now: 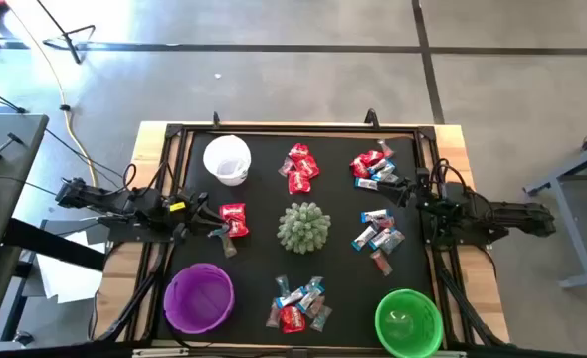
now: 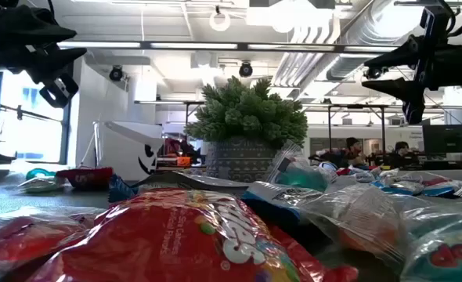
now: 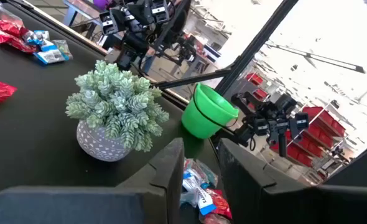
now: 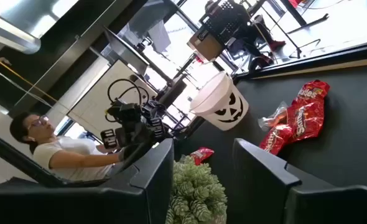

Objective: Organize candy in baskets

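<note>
Candy [image 1: 300,167] in crinkled, shiny wrappers is scattered in heaps on the matte black worktop [image 1: 264,249], around a spiky potted plant [image 1: 304,227]. Round white [image 1: 227,159], purple [image 1: 199,297] and green [image 1: 408,320] baskets are seen. Left pincer [image 1: 220,242] and right pincer [image 1: 410,191] are parted, empty.

You will find the potted plant [image 1: 303,227] at the table's centre, ringed by candy piles [image 1: 299,303]. The bucket with a face [image 1: 227,159] sits at the far left. The two other baskets [image 1: 199,297] occupy the near corners, left and right.
</note>
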